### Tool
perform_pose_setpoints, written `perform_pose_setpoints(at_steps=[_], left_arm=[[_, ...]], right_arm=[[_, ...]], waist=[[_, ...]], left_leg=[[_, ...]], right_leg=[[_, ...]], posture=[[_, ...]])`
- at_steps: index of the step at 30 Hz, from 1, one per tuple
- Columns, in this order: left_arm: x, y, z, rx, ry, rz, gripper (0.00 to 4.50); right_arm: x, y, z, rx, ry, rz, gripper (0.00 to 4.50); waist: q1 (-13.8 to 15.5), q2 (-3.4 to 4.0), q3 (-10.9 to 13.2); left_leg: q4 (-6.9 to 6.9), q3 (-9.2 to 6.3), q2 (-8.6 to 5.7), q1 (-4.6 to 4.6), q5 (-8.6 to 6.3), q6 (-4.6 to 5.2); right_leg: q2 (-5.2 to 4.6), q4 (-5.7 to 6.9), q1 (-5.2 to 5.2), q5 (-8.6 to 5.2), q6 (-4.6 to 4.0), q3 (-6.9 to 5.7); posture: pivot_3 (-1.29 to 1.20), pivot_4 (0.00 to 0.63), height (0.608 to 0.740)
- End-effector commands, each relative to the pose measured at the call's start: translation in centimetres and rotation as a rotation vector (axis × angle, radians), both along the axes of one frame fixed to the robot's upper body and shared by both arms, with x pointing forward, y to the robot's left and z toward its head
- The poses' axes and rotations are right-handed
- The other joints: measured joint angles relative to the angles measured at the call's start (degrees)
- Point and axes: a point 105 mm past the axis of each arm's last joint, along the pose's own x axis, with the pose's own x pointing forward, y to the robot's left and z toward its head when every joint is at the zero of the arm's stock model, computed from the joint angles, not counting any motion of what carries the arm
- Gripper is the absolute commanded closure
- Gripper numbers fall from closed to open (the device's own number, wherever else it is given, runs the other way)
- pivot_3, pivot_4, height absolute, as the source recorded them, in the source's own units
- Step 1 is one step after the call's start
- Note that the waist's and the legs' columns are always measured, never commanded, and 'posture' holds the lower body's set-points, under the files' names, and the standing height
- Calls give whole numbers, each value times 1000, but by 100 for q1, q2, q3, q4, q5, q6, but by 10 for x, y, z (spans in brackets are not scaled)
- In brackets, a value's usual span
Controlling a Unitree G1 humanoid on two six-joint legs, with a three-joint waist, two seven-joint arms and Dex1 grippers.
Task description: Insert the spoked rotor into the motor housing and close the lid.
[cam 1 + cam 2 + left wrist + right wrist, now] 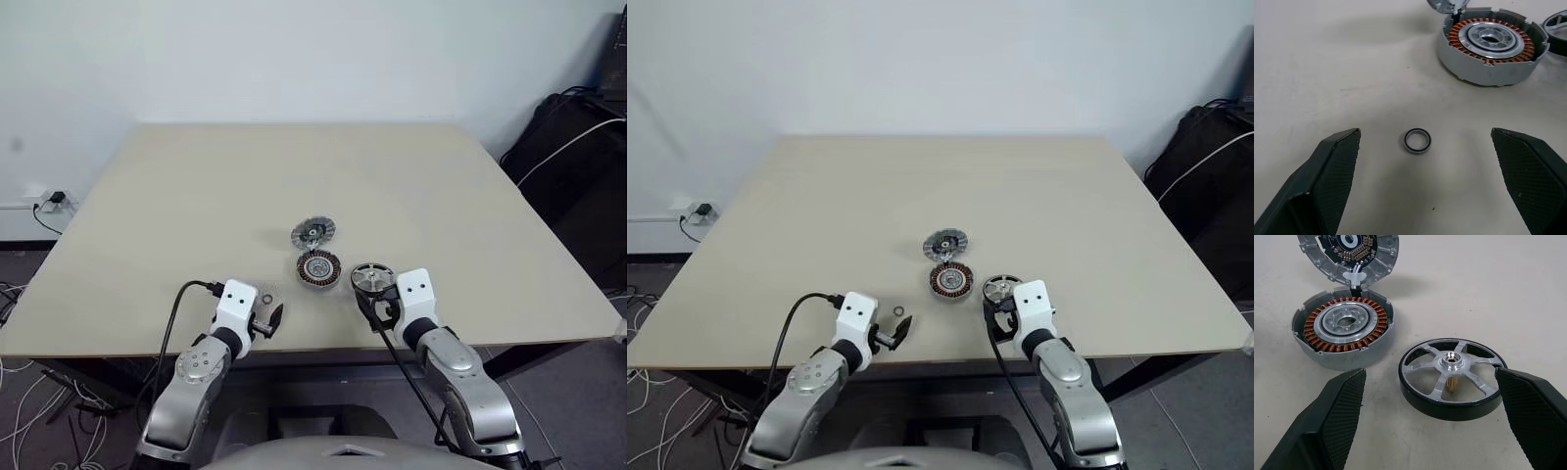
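Note:
The motor housing (pixel 1344 330), a grey cup with coppery windings round a pale centre, lies on the table near its front middle. Its lid (pixel 1349 252) stands tilted open at the housing's far side, joined by white wires. The spoked rotor (pixel 1452 377), silver with a dark rim, lies flat just right of the housing (pixel 318 267). My right gripper (pixel 1432 426) is open just short of the rotor (pixel 372 278), its fingers (pixel 1533 416) apart and empty. My left gripper (pixel 1425 186) is open near the front edge, left of the housing, with a small dark ring (pixel 1417 141) lying on the table ahead of it.
The beige table (pixel 245 186) spreads wide behind the parts. A dark bag (pixel 573 147) with a white cable stands off its right side. Cables and a wall socket (pixel 54 201) lie off the left side.

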Motion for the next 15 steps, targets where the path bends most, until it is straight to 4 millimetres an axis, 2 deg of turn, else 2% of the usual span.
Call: perform_pose_setpoints(at_steps=[1, 15], left_arm=[[4, -5, 10, -29, -41, -12, 0], [6, -2, 10, -16, -47, 14, 0]], right_arm=[[6, -2, 13, -6, -56, -3, 7], [7, 0, 14, -4, -64, 6, 7]], waist=[[-1, 0, 0], [0, 1, 1]], left_leg=[[0, 0, 0, 0, 0, 0], [-1, 0, 0, 0, 0, 0]], right_leg=[[0, 0, 0, 0, 0, 0], [0, -1, -1, 0, 0, 0]], posture=[[0, 0, 740], [0, 0, 740]])
